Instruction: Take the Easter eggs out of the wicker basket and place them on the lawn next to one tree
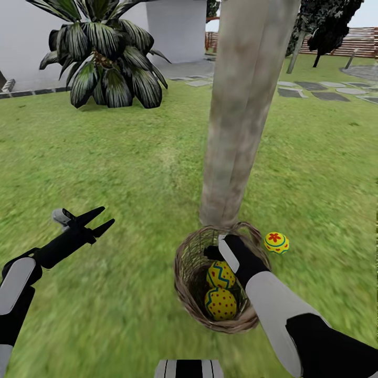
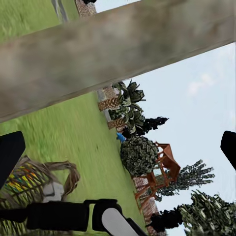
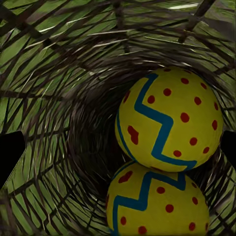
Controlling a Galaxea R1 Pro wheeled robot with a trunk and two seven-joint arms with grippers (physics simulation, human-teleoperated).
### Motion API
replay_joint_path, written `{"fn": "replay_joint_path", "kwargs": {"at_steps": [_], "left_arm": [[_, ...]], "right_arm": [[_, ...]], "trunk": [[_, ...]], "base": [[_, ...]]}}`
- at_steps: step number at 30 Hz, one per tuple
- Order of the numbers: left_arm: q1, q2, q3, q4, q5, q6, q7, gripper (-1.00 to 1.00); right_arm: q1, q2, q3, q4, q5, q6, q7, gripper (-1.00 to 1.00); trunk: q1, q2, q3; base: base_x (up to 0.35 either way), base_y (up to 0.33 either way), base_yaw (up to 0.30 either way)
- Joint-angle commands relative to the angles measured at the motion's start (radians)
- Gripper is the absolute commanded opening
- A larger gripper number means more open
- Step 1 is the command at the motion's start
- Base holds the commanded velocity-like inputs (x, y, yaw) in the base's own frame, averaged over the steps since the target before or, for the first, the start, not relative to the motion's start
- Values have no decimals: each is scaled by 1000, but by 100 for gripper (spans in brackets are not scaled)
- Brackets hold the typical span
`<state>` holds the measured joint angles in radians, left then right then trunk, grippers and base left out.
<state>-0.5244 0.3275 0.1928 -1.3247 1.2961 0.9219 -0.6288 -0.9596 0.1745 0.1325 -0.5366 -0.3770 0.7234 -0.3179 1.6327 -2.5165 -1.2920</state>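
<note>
Two eggs [image 3: 167, 120] in basket [image 1: 189, 247], right hand [image 1: 223, 249] spread above; third egg [image 1: 276, 242] beside tree [image 1: 239, 115]; left hand [image 1: 100, 220] spread.

The basket [image 1: 184, 262] sits right at the foot of the tree trunk [image 1: 241, 110], which blocks any reach from the far side. Its mouth is taken up by the right gripper [image 1: 214, 253] — fingers spread wide around two eggs [image 3: 167, 120] stacked inside. The third egg [image 1: 276, 242] lies just beside the rim. The left gripper [image 1: 97, 221] hovers over bare grass [image 1: 126, 157] — open room all around.
</note>
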Motion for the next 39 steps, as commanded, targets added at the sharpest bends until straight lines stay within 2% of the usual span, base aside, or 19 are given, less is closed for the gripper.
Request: {"fn": "replay_joint_path", "kwargs": {"at_steps": [1,6,13,14,17,20,22,32,34,35,39], "left_arm": [[0,0,1,0,0,5,-3,100],[0,-1,0,1,0,5,-3,100],[0,-1,0,0,0,4,-3,100],[0,-1,0,0,0,5,-3,100],[0,-1,0,0,0,4,-3,100],[0,-1,0,0,0,4,-3,100],[0,-1,0,-1,0,4,-3,100],[0,-1,0,-1,-1,3,-3,100],[0,-1,-1,-1,-1,3,-3,100],[0,-1,0,0,-1,3,-3,100],[0,-1,0,-1,-1,3,-3,100]], "right_arm": [[-1,0,3,1,-10,2,-10,100],[3,0,0,3,-10,2,-15,100],[4,0,-8,51,-9,-27,-43,100],[4,0,-15,58,-9,-38,-47,100],[4,0,-71,80,-9,-64,-54,100],[4,0,-102,83,-5,-74,-54,100],[4,0,-107,82,-3,-79,-53,100],[4,0,-104,70,-3,-186,-16,100],[4,0,-102,71,3,-188,57,100],[4,0,-101,72,6,-189,73,100],[4,-1,-102,76,6,-194,79,100]], "trunk": [[0,0,0],[0,0,4],[0,0,9],[0,0,10],[0,0,12],[0,0,13],[0,-1,10],[3,-2,-10],[3,-2,-14],[3,-2,-14],[4,-2,-21]], "base": [[0,336,-274],[0,286,-274],[0,32,-275],[0,3,-275],[0,1,-242],[0,0,-93],[0,0,-20],[0,0,-1],[0,0,0],[0,0,0],[0,0,0]]}}
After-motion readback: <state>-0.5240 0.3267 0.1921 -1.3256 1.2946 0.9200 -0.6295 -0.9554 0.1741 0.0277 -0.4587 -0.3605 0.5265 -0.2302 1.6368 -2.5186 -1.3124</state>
